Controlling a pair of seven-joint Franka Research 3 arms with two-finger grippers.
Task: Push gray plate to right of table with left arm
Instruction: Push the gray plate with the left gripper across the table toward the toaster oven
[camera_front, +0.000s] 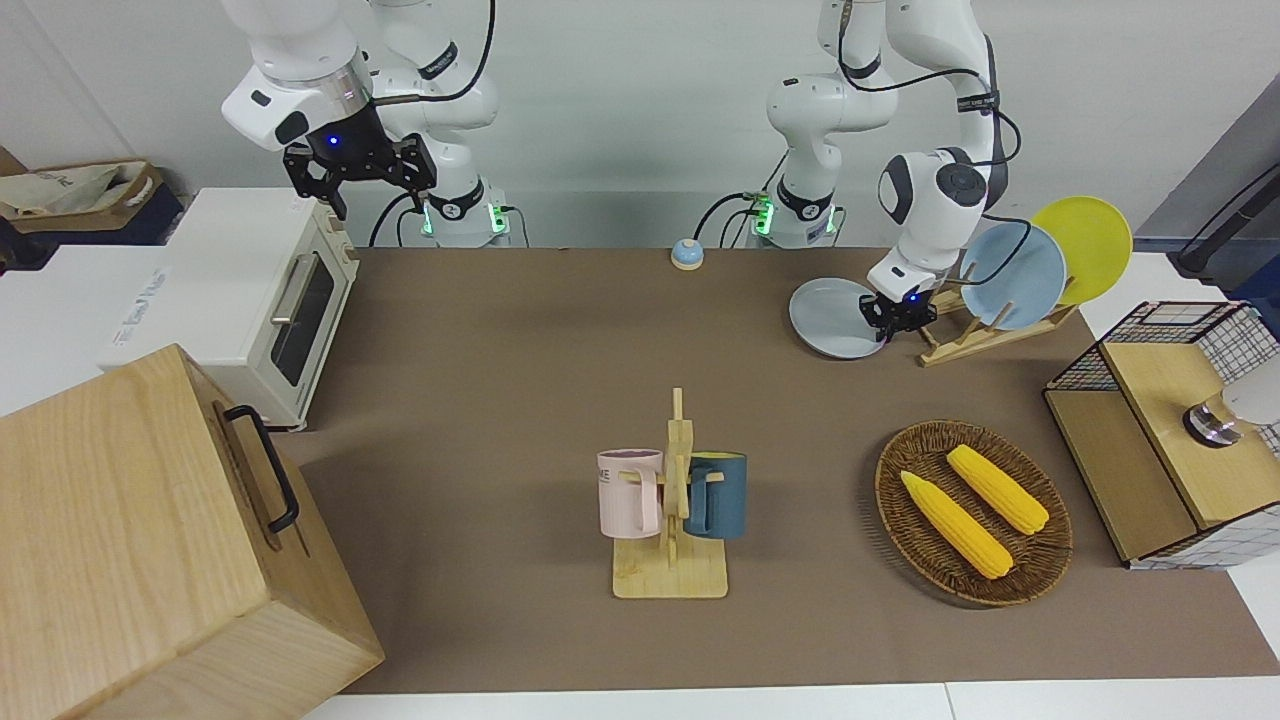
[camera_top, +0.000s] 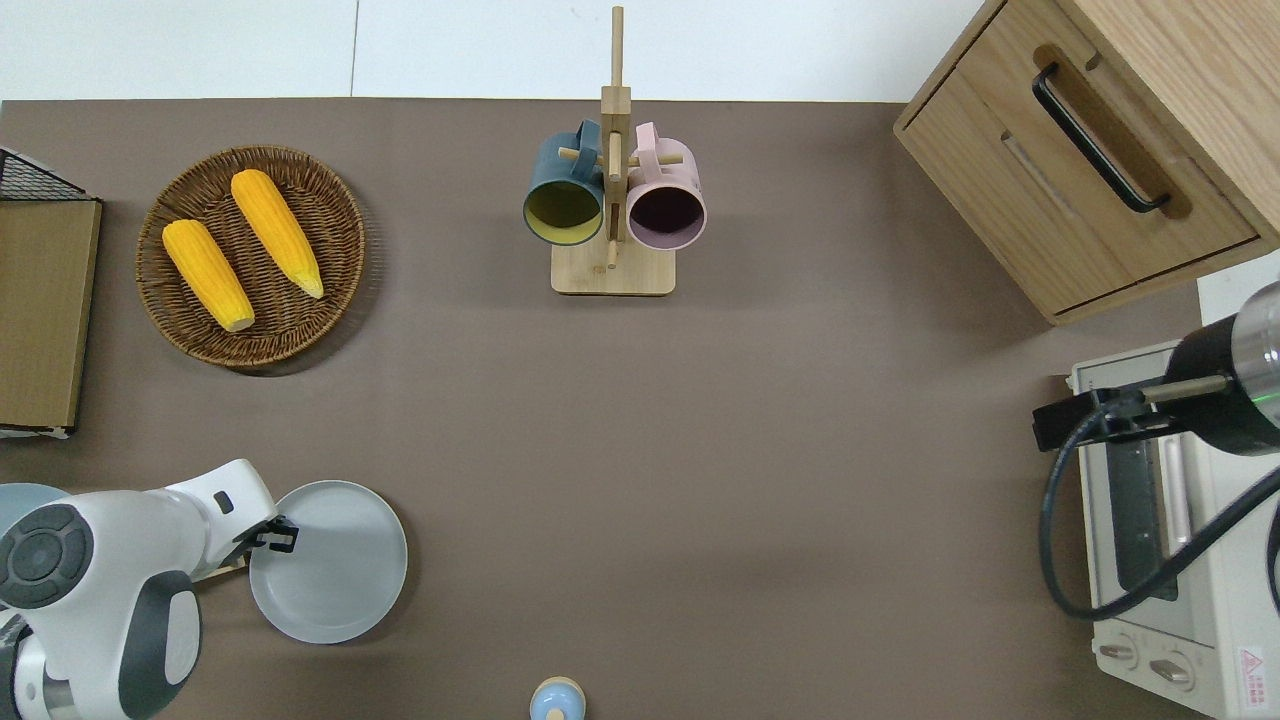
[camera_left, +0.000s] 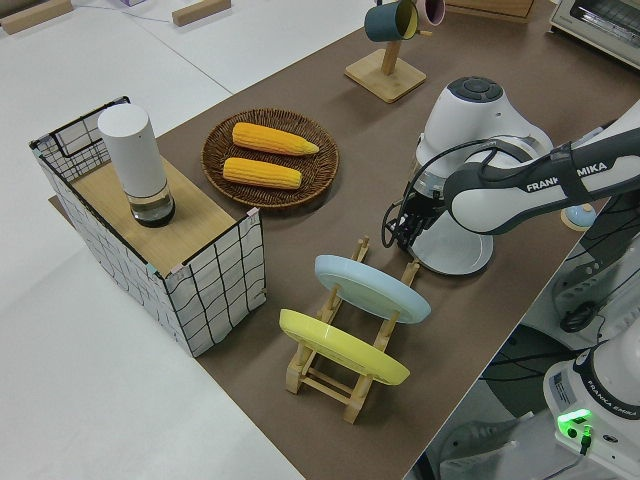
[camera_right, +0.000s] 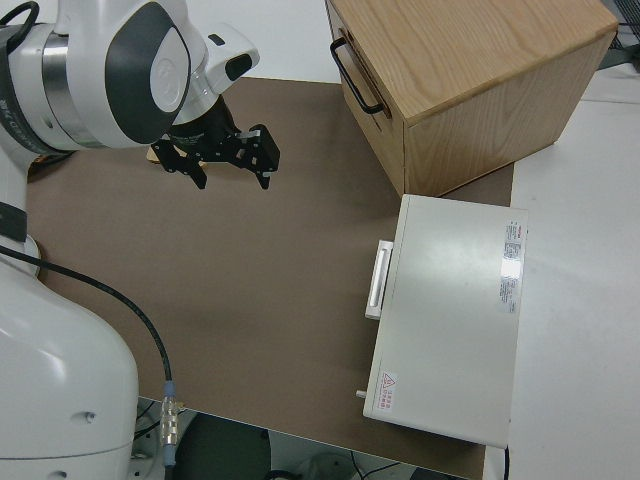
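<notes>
hidden: the left arm's white wrist covers most of the left gripper (camera_top: 268, 537) from overhead; only black finger tips show at the plate's rim. in the left side view the arm hides part of the plate (camera_left: 452, 250).
cut off: the blue plate (camera_front: 1012, 275) and yellow plate (camera_front: 1084, 244) in the rack (camera_front: 985, 335) hardly show from overhead.
left fingers: nearly closed; they hold nothing, and the tips sit low at the plate's rim on the side toward the rack, whether touching is unclear.
plate: flat on the table (camera_top: 700, 420), near the robots, toward the left arm's end, between the rack and the small bell (camera_front: 686, 254).
right gripper (camera_right: 225, 155): parked, fingers spread wide, nothing in them.
nearby: corn basket (camera_top: 250, 255) farther from the robots than the plate, well apart.
</notes>
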